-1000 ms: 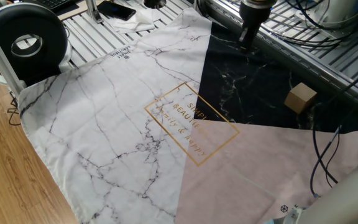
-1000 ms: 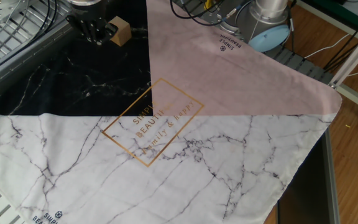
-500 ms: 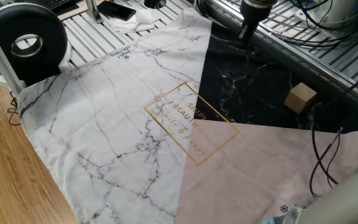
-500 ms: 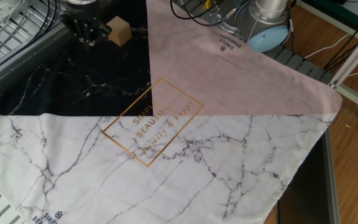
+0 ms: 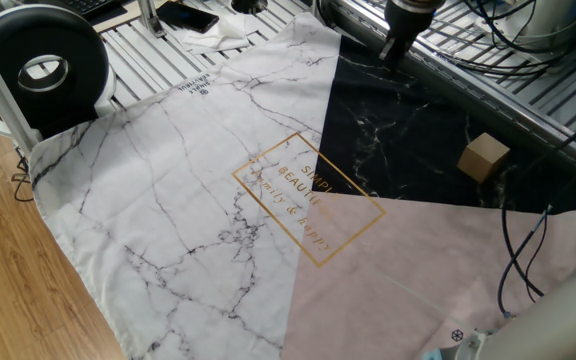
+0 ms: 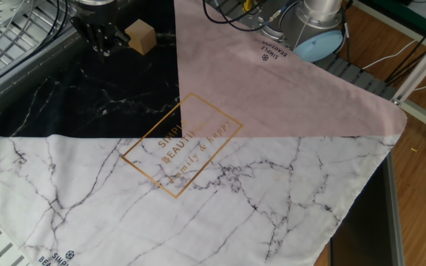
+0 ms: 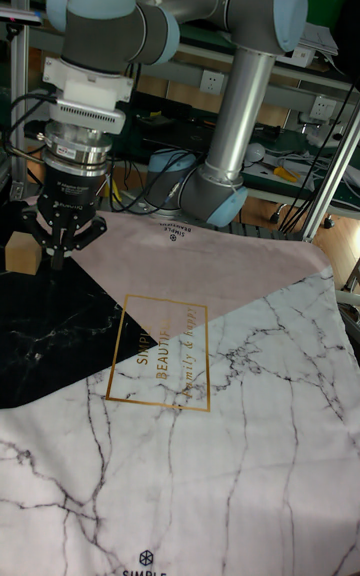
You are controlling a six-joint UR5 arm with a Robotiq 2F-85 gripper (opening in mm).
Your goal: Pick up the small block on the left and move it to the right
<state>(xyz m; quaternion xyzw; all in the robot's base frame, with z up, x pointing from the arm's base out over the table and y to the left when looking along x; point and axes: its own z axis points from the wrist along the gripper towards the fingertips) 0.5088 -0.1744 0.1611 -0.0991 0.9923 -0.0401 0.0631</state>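
Observation:
The small block [image 5: 484,157] is a plain tan cube resting on the black marble part of the cloth [image 5: 388,150]. It also shows near the top left in the other fixed view [image 6: 140,36] and at the left edge of the tall view [image 7: 18,254]. My gripper [image 5: 396,48] hangs over the far edge of the black area, apart from the block. In the other fixed view the gripper [image 6: 98,43] is just left of the block. In the tall view its fingers [image 7: 57,254] meet in a point, shut with nothing between them.
The cloth has white marble [image 5: 168,200], black and pink [image 5: 398,280] areas with gold lettering [image 5: 303,195]. A round black device [image 5: 38,65] stands at the far left corner. Cables [image 5: 518,250] trail by the pink corner. The arm's base [image 6: 320,29] stands beyond the pink side.
The gripper has drawn away from the block, shifting towards the far edge of the black area. The block has stayed where it was.

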